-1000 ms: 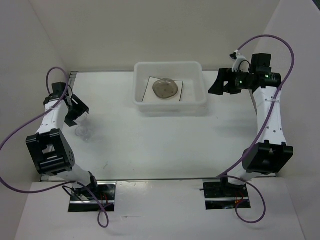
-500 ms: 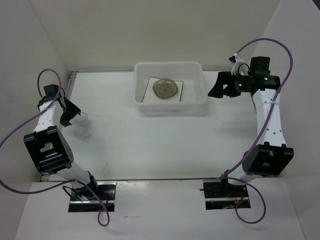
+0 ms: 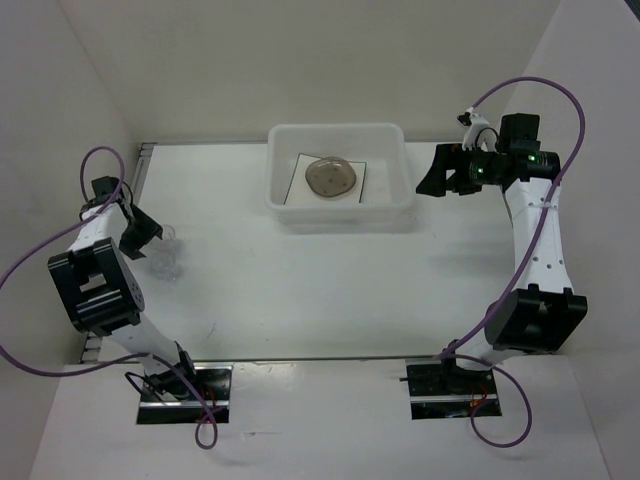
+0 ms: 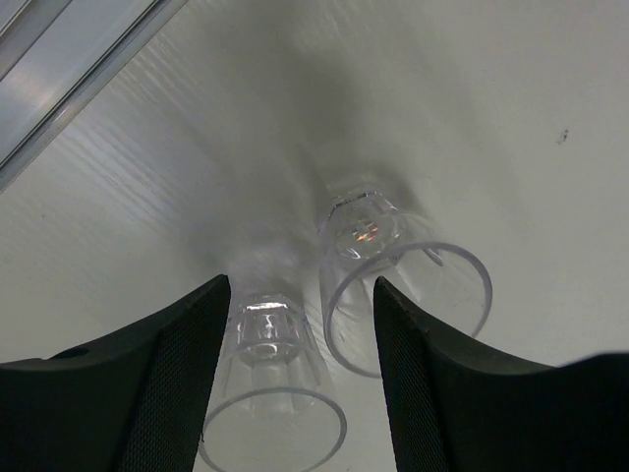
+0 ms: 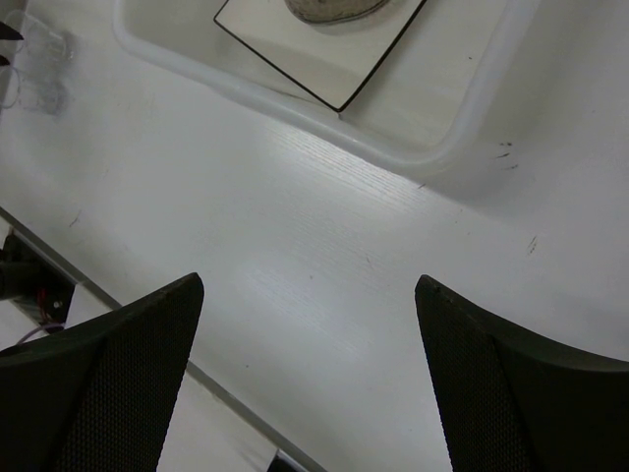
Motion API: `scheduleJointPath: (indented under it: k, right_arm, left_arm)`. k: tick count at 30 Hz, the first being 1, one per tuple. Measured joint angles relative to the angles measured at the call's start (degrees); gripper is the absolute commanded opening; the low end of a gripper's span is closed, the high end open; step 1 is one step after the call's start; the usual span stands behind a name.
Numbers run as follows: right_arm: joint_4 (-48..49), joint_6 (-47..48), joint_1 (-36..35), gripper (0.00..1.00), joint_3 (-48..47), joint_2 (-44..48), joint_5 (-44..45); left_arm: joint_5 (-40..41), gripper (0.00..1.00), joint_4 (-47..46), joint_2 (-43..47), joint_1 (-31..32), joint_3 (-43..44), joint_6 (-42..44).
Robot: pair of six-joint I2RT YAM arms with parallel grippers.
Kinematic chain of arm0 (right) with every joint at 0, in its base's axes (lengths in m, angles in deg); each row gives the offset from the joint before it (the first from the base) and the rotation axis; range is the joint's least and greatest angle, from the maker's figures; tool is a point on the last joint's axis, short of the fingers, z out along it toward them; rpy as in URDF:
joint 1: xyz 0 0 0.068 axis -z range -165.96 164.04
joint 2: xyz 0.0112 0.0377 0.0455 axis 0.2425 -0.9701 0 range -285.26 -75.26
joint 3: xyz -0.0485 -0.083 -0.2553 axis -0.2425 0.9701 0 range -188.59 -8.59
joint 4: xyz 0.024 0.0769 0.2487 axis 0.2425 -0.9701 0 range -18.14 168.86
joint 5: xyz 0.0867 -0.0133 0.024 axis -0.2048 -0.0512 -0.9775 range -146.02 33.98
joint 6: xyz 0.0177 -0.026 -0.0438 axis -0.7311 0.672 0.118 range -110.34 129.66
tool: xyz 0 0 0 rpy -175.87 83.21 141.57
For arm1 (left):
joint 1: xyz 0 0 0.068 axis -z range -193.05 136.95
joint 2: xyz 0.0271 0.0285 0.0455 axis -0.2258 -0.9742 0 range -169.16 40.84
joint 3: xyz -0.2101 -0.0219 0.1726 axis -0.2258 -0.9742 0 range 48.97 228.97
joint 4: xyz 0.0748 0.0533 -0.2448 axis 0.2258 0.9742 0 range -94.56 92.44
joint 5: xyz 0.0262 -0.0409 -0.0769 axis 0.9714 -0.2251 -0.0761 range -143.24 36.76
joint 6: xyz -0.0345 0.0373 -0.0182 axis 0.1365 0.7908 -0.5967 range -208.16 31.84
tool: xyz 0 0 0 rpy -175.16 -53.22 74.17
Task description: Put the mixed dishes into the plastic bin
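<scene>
Two small clear glass cups stand upright on the table at the left, one nearer (image 3: 165,264) and one farther (image 3: 169,236). My left gripper (image 3: 141,233) is open just left of them. In the left wrist view the open gripper (image 4: 300,295) has one cup (image 4: 270,383) low between its fingers and the other cup (image 4: 405,285) just ahead to the right. The plastic bin (image 3: 285,205) at the back holds the square white plate (image 3: 300,185) with a greyish saucer (image 3: 332,177) on it. My right gripper (image 3: 432,172) is open and empty, above the table right of the bin.
The right wrist view shows the open right gripper (image 5: 310,285) above bare table, the bin's corner (image 5: 472,108) with the plate (image 5: 334,59) inside, and the cups (image 5: 39,44) far off. White walls enclose the table. A metal rail (image 4: 69,88) runs along the left edge.
My left arm has swung back toward the left wall and its gripper now sits a little lower left of the cups. The cups have not moved. The right gripper shifted slightly.
</scene>
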Motion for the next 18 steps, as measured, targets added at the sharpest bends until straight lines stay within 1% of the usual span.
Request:
scheduleJointPath:
  k: [5,7,8,9,11,12,13,15,18]
  right_arm:
    - [0.0,0.02,0.22,0.93,0.74,0.31,0.24]
    - [0.04,0.02,0.26,0.93,1.09,0.5,0.28]
    - [0.04,0.04,0.26,0.93,1.38,0.63,0.39]
    - [-0.02,0.02,0.26,0.93,1.64,0.81,0.46]
    - [0.0,0.04,0.26,0.93,1.81,0.94,0.72]
    - [0.0,0.04,0.26,0.93,1.88,1.09,0.85]
    - [0.0,0.04,0.26,0.93,1.88,1.18,0.87]
    - [0.0,0.04,0.26,0.93,1.88,1.4,1.01]
    - [0.02,0.04,0.26,0.93,1.88,1.64,1.09]
  left_arm:
    - [-0.04,0.63,-1.16,-2.78,0.0,0.0,0.85]
    - [-0.07,0.63,-1.7,-3.43,0.0,0.02,1.09]
    - [-0.07,0.61,-2.01,-3.8,0.0,0.09,1.14]
    - [-0.22,0.53,-2.27,-4.24,0.0,0.13,1.16]
    - [-0.57,0.31,-2.73,-5.01,0.0,0.17,1.29]
    - [-0.72,0.11,-2.93,-5.42,0.0,0.22,1.44]
    - [-0.81,0.07,-3.15,-5.81,0.0,0.33,1.03]
    - [-1.03,0.07,-3.28,-6.08,0.0,1.07,1.27]
    - [0.37,0.02,-3.08,-6.01,0.0,2.78,1.31]
